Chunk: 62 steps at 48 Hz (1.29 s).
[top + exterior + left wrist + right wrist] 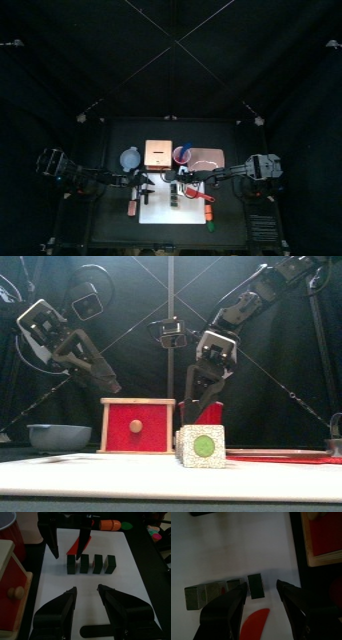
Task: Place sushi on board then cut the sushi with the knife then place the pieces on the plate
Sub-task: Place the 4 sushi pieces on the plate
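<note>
Sushi roll (pixel 91 563): four dark green blocks in a near-to-far row on the white cutting board (pixel 127 587), centre of table. Far end block (pixel 254 586) stands just apart from the other three.
Right gripper (pixel 261 585) hangs over the far end of the row, jaws wide open and empty, the red knife (pixel 79 547) lying flat on the board beside the end block.
Left gripper (pixel 87 589) on the left of the roll, jaws moderately open, nothing in them.
Pink tray (pixel 211 158) far right, no pieces on it
</note>
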Each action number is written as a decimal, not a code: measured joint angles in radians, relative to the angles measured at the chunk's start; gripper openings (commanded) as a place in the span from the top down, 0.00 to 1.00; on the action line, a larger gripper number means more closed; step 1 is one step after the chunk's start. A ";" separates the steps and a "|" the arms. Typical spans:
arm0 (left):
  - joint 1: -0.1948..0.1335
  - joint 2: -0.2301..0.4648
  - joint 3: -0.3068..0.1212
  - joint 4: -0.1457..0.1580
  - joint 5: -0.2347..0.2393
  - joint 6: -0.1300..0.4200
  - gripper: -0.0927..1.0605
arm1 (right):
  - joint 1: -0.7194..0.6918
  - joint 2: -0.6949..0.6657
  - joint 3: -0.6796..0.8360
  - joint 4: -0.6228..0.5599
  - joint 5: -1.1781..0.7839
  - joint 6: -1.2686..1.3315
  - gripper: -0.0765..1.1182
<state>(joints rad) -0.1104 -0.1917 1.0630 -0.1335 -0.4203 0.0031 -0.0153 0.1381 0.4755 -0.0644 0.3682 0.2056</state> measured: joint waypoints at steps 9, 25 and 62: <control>-0.002 0.000 0.000 0.000 0.002 0.000 0.24 | 0.000 0.012 -0.003 0.000 0.003 0.002 0.22; -0.002 0.000 0.005 0.000 0.000 0.000 0.24 | 0.000 0.034 -0.009 0.000 0.005 0.000 0.23; 0.000 0.000 0.009 0.000 0.002 0.000 0.24 | -0.002 -0.052 -0.020 0.005 0.127 0.009 0.44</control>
<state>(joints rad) -0.1104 -0.1917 1.0723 -0.1335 -0.4188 0.0031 -0.0169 0.0859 0.4556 -0.0598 0.4955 0.2148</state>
